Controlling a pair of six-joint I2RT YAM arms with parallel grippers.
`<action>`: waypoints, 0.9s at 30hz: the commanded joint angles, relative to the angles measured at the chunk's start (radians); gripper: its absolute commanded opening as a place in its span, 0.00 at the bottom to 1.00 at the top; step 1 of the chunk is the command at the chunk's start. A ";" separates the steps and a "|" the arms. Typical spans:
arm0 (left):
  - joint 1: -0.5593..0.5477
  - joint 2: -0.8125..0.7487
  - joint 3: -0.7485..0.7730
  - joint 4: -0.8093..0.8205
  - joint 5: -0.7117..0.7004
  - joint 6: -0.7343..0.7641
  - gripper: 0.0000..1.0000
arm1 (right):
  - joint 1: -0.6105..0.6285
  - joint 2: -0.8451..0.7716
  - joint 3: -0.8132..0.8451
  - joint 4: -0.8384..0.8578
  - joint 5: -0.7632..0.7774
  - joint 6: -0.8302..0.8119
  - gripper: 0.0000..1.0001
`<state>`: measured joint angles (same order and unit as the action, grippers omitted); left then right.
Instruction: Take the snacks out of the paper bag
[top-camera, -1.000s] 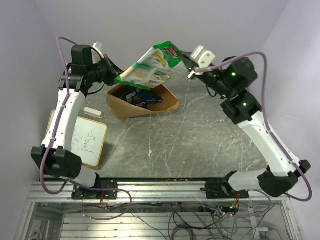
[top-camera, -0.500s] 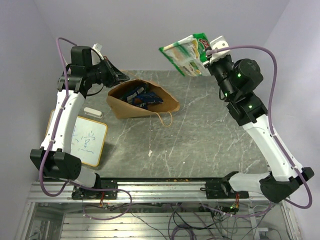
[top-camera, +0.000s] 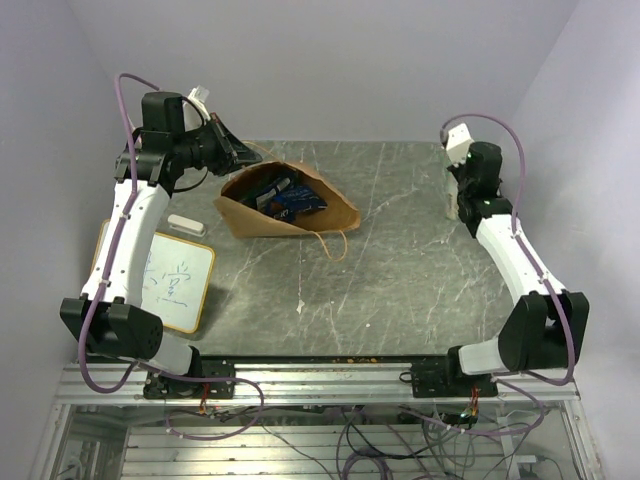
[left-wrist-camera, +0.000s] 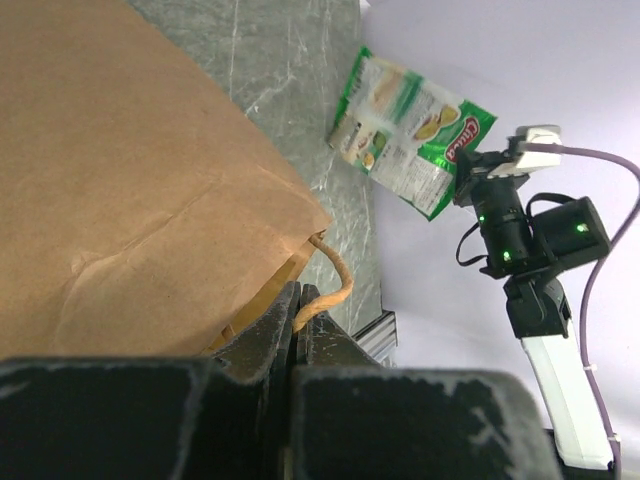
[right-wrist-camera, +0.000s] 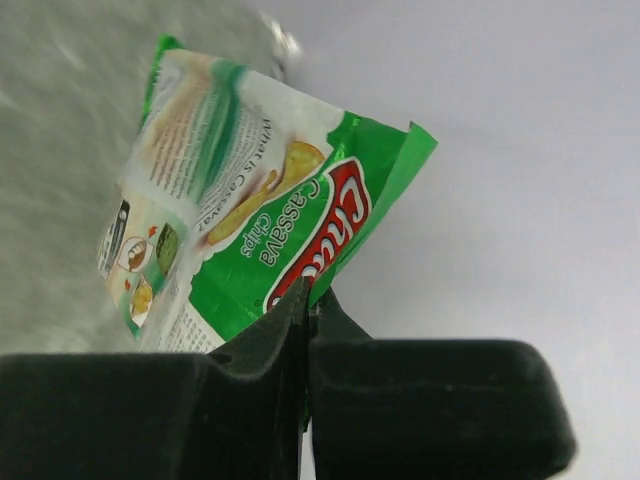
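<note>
The brown paper bag (top-camera: 300, 215) stands upright at the back left of the table, its mouth open. Blue packets (top-camera: 288, 194) show inside it. My left gripper (top-camera: 232, 153) is shut on the bag's string handle (left-wrist-camera: 335, 280) at the mouth's rim; the bag (left-wrist-camera: 120, 180) fills the left part of the left wrist view. My right gripper (right-wrist-camera: 308, 300) is shut on a corner of the green-white packet with the red logo (right-wrist-camera: 230, 230) and holds it in the air at the far right. The left wrist view also shows this packet (left-wrist-camera: 410, 130). In the top view the right arm (top-camera: 490, 215) hides it.
A small whiteboard (top-camera: 175, 280) with writing lies at the left edge, with a white eraser (top-camera: 185, 224) above it. The bag's other string handle (top-camera: 332, 242) sticks out loose over the grey marble table (top-camera: 400, 270). Walls close in at the back and right.
My right arm has swung the green-white packet from above the bag to the far right and lowered it. My left gripper has stayed on the bag's handle.
</note>
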<state>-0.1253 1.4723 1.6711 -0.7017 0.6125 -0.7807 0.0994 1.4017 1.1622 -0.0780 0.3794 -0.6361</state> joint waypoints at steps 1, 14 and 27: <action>0.002 -0.021 0.022 -0.002 0.056 0.036 0.07 | -0.047 -0.076 -0.054 -0.041 0.167 -0.153 0.00; -0.008 0.029 0.072 0.004 0.065 0.041 0.07 | 0.326 -0.022 -0.225 -0.412 -0.132 0.173 0.00; -0.005 0.007 0.007 0.039 0.071 0.013 0.07 | 0.311 0.041 -0.354 -0.199 -0.210 0.283 0.00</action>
<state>-0.1284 1.5017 1.6947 -0.6994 0.6479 -0.7536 0.4259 1.4311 0.8181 -0.3573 0.1505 -0.3897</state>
